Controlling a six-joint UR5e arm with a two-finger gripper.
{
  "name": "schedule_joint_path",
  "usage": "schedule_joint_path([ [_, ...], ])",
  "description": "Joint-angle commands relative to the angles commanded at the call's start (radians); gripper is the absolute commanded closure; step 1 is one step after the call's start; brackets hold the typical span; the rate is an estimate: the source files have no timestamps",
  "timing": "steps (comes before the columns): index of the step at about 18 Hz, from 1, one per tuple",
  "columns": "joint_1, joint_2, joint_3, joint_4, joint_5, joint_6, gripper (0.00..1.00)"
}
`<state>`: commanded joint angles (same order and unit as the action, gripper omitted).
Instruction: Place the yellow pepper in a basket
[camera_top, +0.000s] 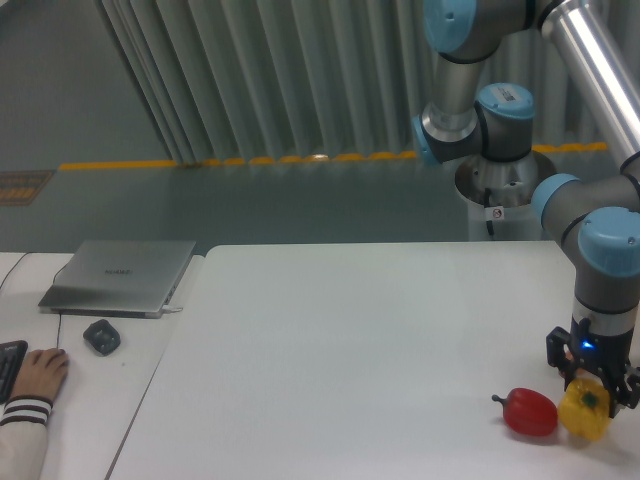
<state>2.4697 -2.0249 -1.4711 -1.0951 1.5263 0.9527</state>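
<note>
The black two-finger gripper (588, 392) is pinching the glossy yellow bell pepper (585, 414) from above. This pepper is just beside the shiny red bell pepper (529, 412) on the white table (350, 340).

1. The arm (600, 60) is made of polished silver tubes.
2. Its joints carry light-blue caps.
3. A round silver base (497, 180) bears a small red-and-white sticker.
4. The black gripper (590, 385) shows a small blue light.
</note>
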Motion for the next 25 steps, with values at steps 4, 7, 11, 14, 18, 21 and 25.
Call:
schedule_joint_path([
  [4, 0.008, 0.037, 0.008, -0.051, 0.003, -0.003, 0.58],
  [7, 0.058, 0.090, 0.008, -0.089, 0.006, 0.007, 0.58],
  [11, 0.123, 0.136, 0.017, -0.088, 0.047, 0.151, 0.58],
  [14, 0.163, 0.146, 0.015, -0.083, 0.098, 0.254, 0.58],
  [18, 0.225, 0.147, 0.022, -0.081, 0.141, 0.401, 0.58],
  [21, 0.262, 0.147, 0.020, -0.081, 0.259, 0.562, 0.58],
  [25, 0.301, 0.147, 0.012, -0.081, 0.311, 0.656, 0.58],
])
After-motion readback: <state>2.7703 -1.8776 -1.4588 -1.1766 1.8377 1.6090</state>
